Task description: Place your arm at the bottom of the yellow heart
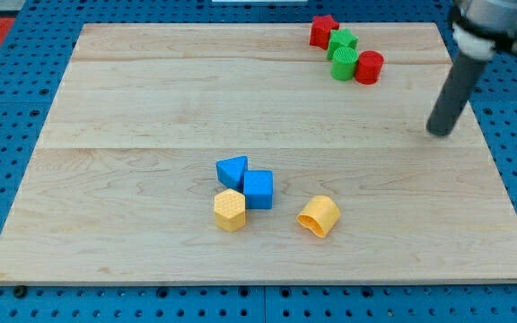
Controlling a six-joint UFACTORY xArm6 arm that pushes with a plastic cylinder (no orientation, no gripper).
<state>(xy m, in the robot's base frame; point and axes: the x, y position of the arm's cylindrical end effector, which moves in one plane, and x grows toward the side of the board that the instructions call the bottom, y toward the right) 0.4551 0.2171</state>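
The work surface is a pale wooden desk (151, 90) made of joined planks with visible grain, resting on a blue perforated base plate (7, 90) that frames it on all sides. The arm carries no jaws; it ends in a straight dark rod, and my tip (439, 133) stands on the desk near the view's right edge, touching no block. The yellow heart-shaped block (319, 215) lies well apart from my tip, toward the view's bottom and left, and sits alone. Further to the view's left of the tip is a tight cluster: a blue triangular block (232, 170), a blue cube (258, 189) touching it, and a yellow hexagonal block (230, 209) just below the two. Toward the view's top and left of the tip, near the desk's far edge, stands a second group: a red star-shaped block (323, 30), a green block (342, 41) of unclear shape, a green cylinder (344, 65) and a red cylinder (369, 67), packed closely.
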